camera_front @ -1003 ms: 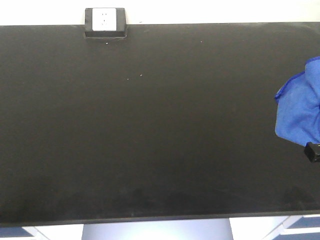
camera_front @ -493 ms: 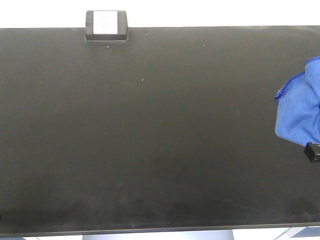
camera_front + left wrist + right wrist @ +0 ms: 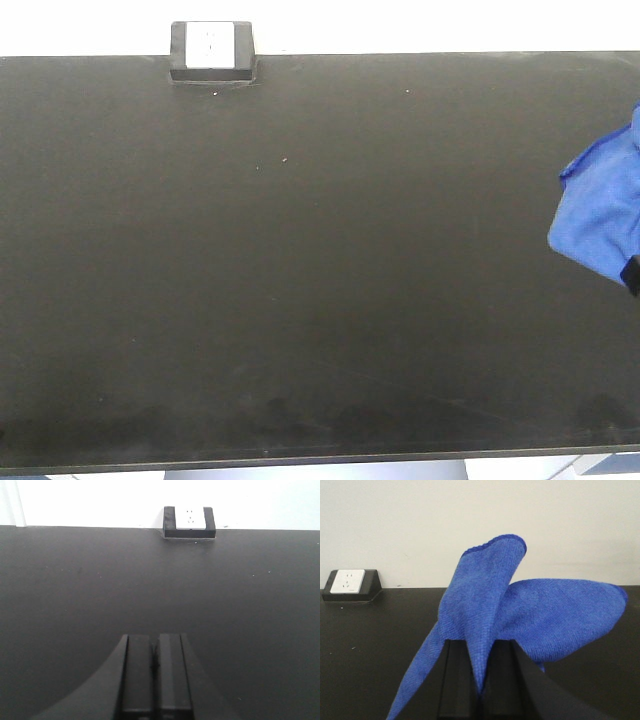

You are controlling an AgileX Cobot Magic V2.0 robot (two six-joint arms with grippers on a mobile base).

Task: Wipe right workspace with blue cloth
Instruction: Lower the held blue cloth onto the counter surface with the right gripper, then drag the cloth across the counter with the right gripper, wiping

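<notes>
I'm seeing the right fingers (image 3: 456,680) clamping the blue cloth (image 3: 600,215) at the far right edge of the desk (image 3: 320,280), left fingers (image 3: 140,675) sitting pressed together and empty, so I'm expecting a leftward sweep.

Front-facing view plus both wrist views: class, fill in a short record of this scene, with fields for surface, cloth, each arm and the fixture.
surface: black countertop, matte, with a few pale specks
cloth: blue cloth, bunched and folded, at the right edge of the front-facing view
right arm: right gripper shut on the blue cloth
left arm: left gripper shut, holding nothing, above the countertop
fixture: black box with a white face, at the far edge, left of centre
</notes>
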